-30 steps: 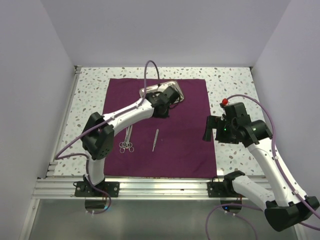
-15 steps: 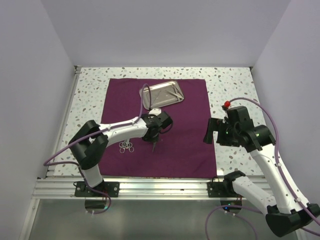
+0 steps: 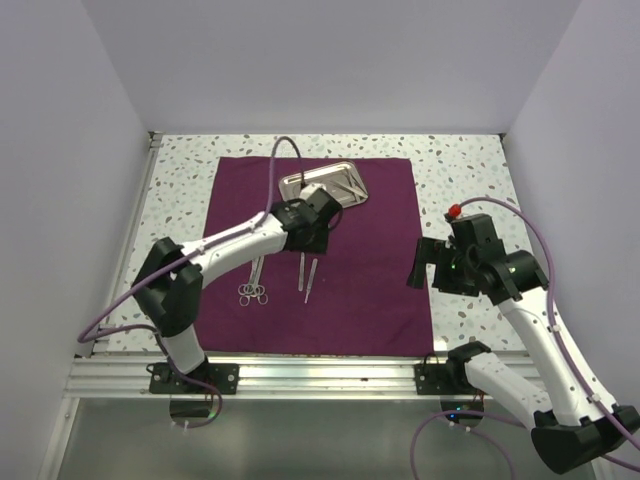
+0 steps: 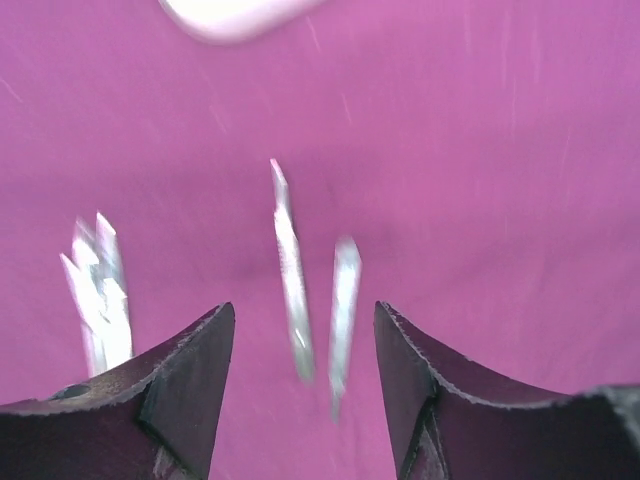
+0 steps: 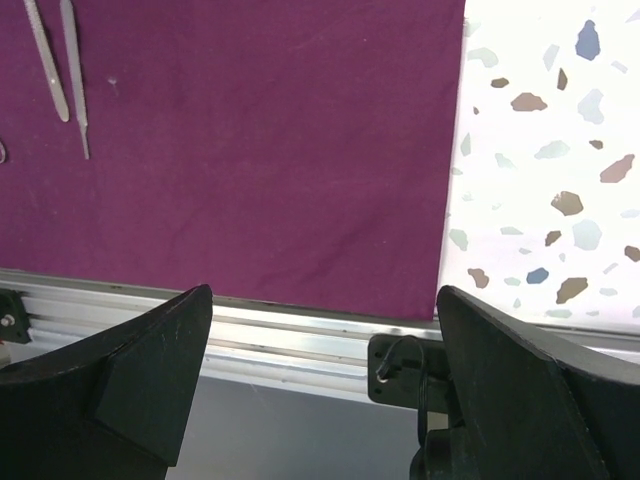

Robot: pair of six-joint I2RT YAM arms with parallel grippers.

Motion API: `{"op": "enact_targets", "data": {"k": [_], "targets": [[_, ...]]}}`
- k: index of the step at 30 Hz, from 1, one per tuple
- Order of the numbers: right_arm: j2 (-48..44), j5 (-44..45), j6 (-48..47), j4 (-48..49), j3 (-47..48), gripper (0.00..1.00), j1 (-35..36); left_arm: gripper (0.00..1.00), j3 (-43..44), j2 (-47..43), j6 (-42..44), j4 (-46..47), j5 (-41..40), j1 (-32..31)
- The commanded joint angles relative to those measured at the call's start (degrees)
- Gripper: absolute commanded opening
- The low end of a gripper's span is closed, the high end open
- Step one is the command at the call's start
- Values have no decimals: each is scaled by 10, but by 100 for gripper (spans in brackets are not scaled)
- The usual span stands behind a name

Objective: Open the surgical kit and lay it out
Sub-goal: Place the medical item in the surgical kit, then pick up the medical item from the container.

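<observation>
Fingers (image 4: 190, 390) of left gripper (image 4: 302, 312) parted and empty, poised over two slim silver rod-like instruments (image 4: 293, 280) lying side by side on matte maroon cloth wrap (image 3: 370, 280). Rising straight up should leave them parallel. Ring-handled steel instruments (image 3: 256, 286) lie beside them; shiny rectangular steel tray (image 3: 345, 185) sits beyond. Right gripper (image 5: 325, 290), spread wide, holds nothing near cloth's edge.

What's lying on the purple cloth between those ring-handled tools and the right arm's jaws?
Two thin silver tools lie side by side there, then only bare cloth. The top view shows it.
</observation>
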Motion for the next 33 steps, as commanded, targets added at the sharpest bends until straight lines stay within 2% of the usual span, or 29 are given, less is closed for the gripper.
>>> {"op": "enact_targets", "data": {"k": [1, 3, 7, 13, 22, 33], "targets": [[5, 16, 11, 0, -1, 98, 2, 61, 56, 11, 85, 42, 25, 82], [7, 18, 14, -3, 3, 99, 2, 61, 108, 58, 134, 47, 40, 120], [22, 31, 16, -7, 14, 99, 1, 57, 240, 165, 208, 17, 53, 147], [56, 49, 16, -12, 39, 98, 1, 57, 326, 246, 251, 25, 81, 154], [94, 57, 18, -10, 54, 98, 1, 57, 378, 323, 264, 22, 101, 170], [111, 62, 21, -3, 46, 98, 1, 55, 372, 353, 279, 24, 133, 194]]}}
